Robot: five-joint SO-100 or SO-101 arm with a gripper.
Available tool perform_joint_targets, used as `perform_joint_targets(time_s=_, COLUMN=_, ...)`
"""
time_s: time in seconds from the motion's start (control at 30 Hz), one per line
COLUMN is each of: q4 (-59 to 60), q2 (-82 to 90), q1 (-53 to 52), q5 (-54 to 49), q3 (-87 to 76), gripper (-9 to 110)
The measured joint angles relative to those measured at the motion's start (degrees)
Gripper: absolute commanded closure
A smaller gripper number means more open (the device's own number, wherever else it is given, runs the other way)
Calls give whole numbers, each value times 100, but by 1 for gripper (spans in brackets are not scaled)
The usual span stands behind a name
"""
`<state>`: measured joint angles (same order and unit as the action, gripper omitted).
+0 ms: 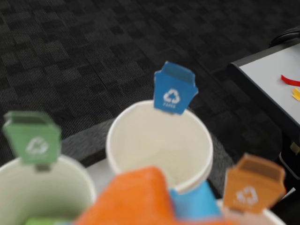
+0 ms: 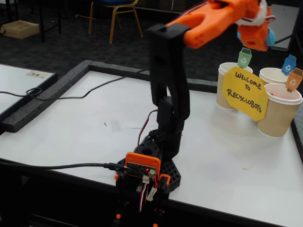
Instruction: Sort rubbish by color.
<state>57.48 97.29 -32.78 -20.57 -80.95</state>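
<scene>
- The orange two-finger tool [image 1: 176, 199] hangs high above the far right corner of the white worktop [image 2: 94, 127], over 3 paper cups.
- In the wrist view a small light blue crumpled paper wad [image 1: 196, 202] shows right against the orange finger, low in the picture; the fixed view shows a blue speck at the tool's tip [image 2: 270, 37]. I judge the tool is closed on this wad, though the blur hides the contact.
- Directly beneath in the wrist view stands the white paper cup with the blue recycling tag [image 1: 159, 145], its mouth open and apparently empty.
- The white paper cup with the green tag [image 1: 33, 187] sits left in that view; a green scrap shows at its bottom edge, likely a small green crumpled paper wad [image 1: 40, 221].
- The paper cup with the orange tag [image 2: 279, 113] stands nearest the worktop edge, just right of the yellow paper welcome sign [image 2: 245, 93].
- Handling, as I judge it: the wad is very light, soft and springy, not fragile, and rough enough not to slip. A pinch across its middle holds it; it may cling to a finger on release.
</scene>
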Motion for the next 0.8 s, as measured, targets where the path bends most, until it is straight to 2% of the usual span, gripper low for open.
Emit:
perform_joint_targets(time_s=0.4, q4=-9, q2=-2725, q1=-88, q5=0, q3=2083, gripper=96)
perform_joint_targets(time_s=0.8, q4=-334, q2=-3182, q1=-88, q5=0, q3=2558, gripper=90)
